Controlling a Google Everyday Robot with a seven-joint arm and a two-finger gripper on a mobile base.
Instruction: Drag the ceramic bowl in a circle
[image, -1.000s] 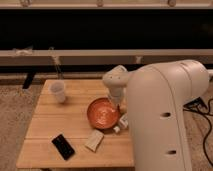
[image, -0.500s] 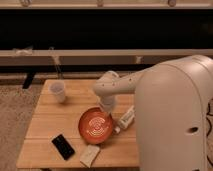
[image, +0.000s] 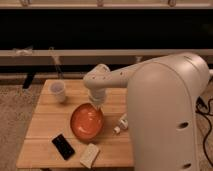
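Note:
The glossy orange ceramic bowl (image: 86, 121) hangs tilted over the wooden table (image: 45, 120), left of centre. My gripper (image: 97, 104) hangs from the white arm (image: 150, 85) and holds the bowl's far right rim. The arm's wrist covers the point of contact. A small white cup (image: 58, 91) stands at the table's far left, apart from the bowl.
A black phone (image: 63, 146) lies near the table's front left. A pale flat packet (image: 90, 155) lies at the front edge. A small white object (image: 121, 123) lies right of the bowl, by the arm. Carpet surrounds the table; a dark shelf runs behind.
The bowl has been lifted and carried leftward over the table. The gripper moved left with it, and the arm now reaches further over the table.

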